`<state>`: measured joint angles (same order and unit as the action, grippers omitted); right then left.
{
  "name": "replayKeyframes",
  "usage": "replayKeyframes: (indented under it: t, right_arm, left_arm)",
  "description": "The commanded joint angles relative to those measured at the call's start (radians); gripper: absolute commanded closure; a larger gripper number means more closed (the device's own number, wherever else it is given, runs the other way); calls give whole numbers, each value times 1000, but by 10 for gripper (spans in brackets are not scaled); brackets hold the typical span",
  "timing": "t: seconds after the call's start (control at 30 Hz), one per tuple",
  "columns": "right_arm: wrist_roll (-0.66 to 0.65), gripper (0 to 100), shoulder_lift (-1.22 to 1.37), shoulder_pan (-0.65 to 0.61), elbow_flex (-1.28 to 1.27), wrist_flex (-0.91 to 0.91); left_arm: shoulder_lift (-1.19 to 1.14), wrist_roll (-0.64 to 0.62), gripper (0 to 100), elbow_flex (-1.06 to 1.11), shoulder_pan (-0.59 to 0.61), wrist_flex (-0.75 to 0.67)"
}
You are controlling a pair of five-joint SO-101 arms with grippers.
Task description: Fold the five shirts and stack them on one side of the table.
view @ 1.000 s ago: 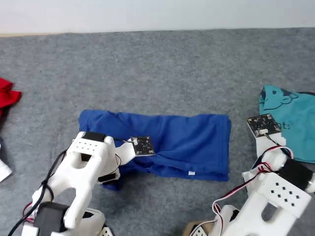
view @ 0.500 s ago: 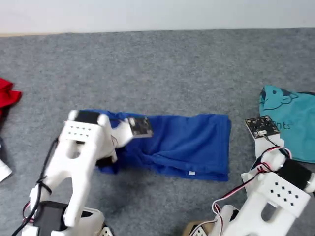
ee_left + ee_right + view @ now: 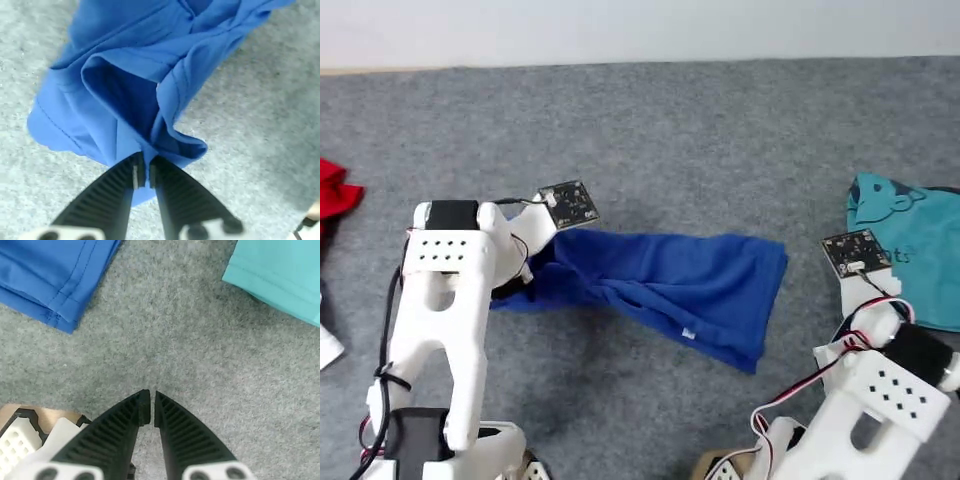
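**Table stock at this moment: three shirts, two arms**

1. Table point(image 3: 670, 120). Grey felt-like top that runs across the high view, with a pale wall along its far edge.

2. Blue shirt point(image 3: 690, 280). Partly folded into a long band across the middle of the table. Its right end slants toward the near side, with a small white tag point(image 3: 688, 334) on the near hem. The left end is bunched in loose folds, and the left wrist view shows the cloth point(image 3: 135, 65) gathered into a drooping fold at the claw. One hemmed corner point(image 3: 50, 275) appears in the right wrist view, flat on the grey surface.

3. Left arm point(image 3: 445, 300). White, standing over the shirt's left end.

4. Right arm point(image 3: 880, 390). White, at the near right, between the blue shirt and the teal one and touching neither.

5. Teal shirt point(image 3: 920, 240). Lies flat at the right edge of the table, well apart from the blue shirt. It carries a dark printed figure (not legible). Its hem point(image 3: 285, 270) shows in the right wrist view.

6. Red shirt point(image 3: 335, 195). A crumpled corner at the far left edge.

7. Left gripper point(image 3: 142, 162). Black jaws pressed together, pinching a fold of the blue shirt.

8. Right gripper point(image 3: 151, 397). Jaws drawn together with a slit between them, holding nothing, above bare table.
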<state>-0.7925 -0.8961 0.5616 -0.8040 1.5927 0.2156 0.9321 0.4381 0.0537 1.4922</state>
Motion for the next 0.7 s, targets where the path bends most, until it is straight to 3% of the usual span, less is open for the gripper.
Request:
replayKeyframes:
  t: [0.0, 0.3, 0.67]
  right_arm:
    - [-11, 962, -8, -22, 5, -13]
    - [-3, 962, -8, -116, 5, -13]
    - [-3, 962, -8, -113, 5, -10]
  left_arm:
    - [6, 9, 997, 28, -32, -18]
    - [14, 9, 995, 93, -120, 20]
    - [14, 74, 903, 79, -66, 23]
